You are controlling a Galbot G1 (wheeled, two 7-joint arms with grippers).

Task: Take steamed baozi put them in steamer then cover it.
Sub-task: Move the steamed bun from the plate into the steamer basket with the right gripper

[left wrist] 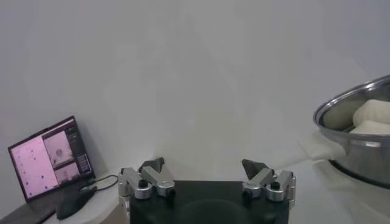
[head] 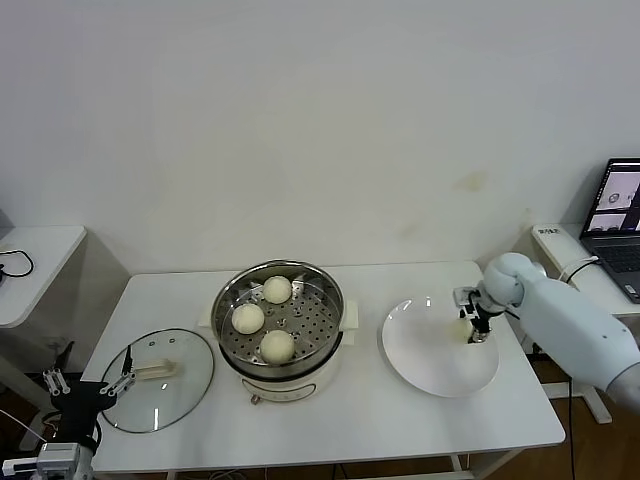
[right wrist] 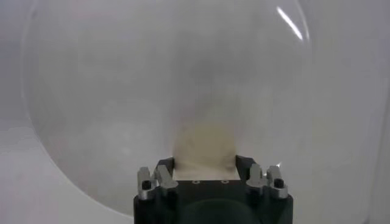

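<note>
Three baozi (head: 277, 345) are sitting in the steamer (head: 330, 290) at centre; the right gripper (head: 467, 328) is pinching the fourth on the plate (head: 430, 365), right of centre; the cover (head: 190, 385) is lying lower left, beside the left gripper (head: 90, 385), spread and idle.

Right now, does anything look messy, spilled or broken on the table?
No, nothing stands out. Three baozi sit neatly in the steamer, and the cover lies flat beside it. The right gripper holds the fourth baozi over the white plate. The left gripper waits open by the cover.

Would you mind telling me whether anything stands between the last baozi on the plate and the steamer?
Nothing visible does. The right claw grips the baozi on the plate; the table between it and the open steamer is bare.
</note>
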